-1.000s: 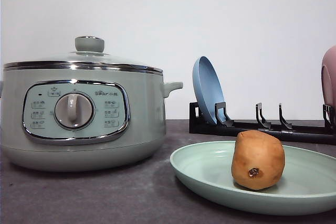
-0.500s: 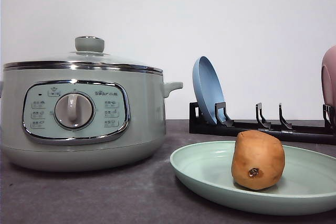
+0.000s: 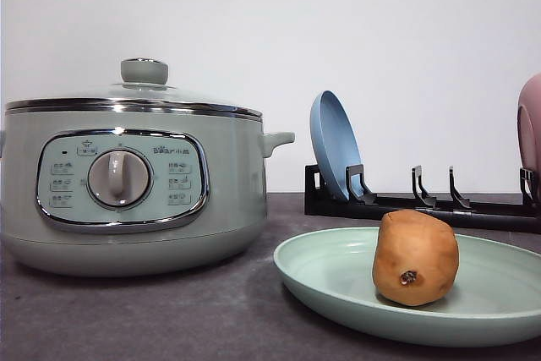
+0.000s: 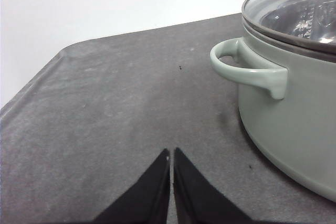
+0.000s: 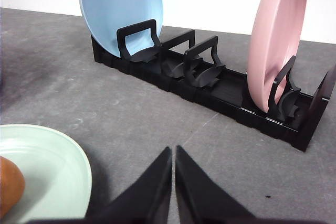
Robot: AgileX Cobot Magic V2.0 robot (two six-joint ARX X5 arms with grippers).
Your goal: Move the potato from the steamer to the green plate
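Since nothing differs across the last second of front views, I read the scene as settled.
Change: none; potato point(image 3: 415, 258), pot and plates all sit where they sat a second ago.
Potato: standing on end on the green plate point(image 3: 325, 281), lower right of the front view, dark spot facing the camera; its edge shows at the lower left of my right wrist view.
Steamer: the steamer point(image 3: 127, 183) fills the left of the front view, glass lid on, resting on the tabletop point(image 3: 169, 319) just beside the plate.
Left tool: my left tool point(image 4: 171, 157) is clenched, tips together, gripping nothing, above bare tabletop near the pot's side handle point(image 4: 247, 69).
Right tool: my right tool point(image 5: 172, 153) is likewise pinched closed and empty, between the green plate and the black rack point(image 5: 220, 93) with its blue plate point(image 5: 121, 9) and pink plate point(image 5: 275, 40).
Meaning: I judge the transfer finished, with both arms clear of the load.
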